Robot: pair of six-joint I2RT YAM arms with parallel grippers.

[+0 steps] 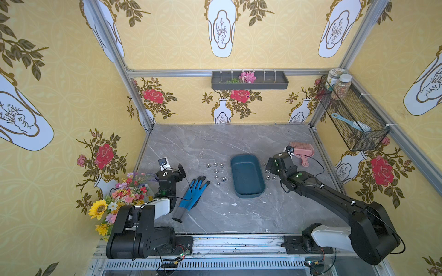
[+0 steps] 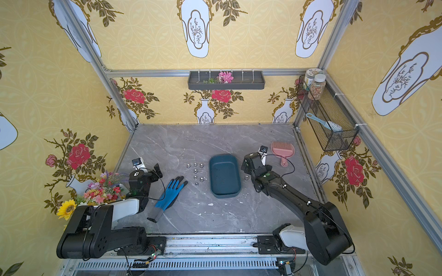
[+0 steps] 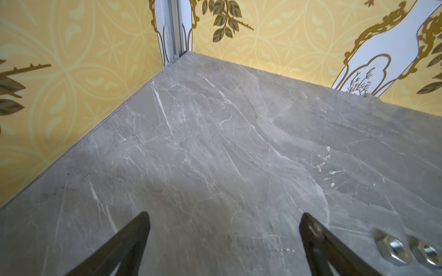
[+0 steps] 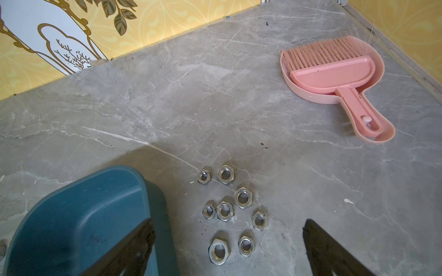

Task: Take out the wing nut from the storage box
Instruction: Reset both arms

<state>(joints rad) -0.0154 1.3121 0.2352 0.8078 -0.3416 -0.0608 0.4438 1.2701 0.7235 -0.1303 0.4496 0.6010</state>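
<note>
My right gripper hovers beside the storage box, jaws wide, holding nothing; left gripper likewise; hex nuts flank it outside.

Open ground: the far edge of the grey marble table lies clear from wall to wall, and a strip at its near centre is free too. Obstacles line the middle. A blue glove sprawls beside the left arm, a cluster of nuts sits between it and the storage box, and a second batch of nuts lies just beside the box's other long side, framed by the wide-spread jaws of the right gripper. A pink dustpan and brush holds the right side behind that arm, and a flower bouquet crowds the left edge.
</note>
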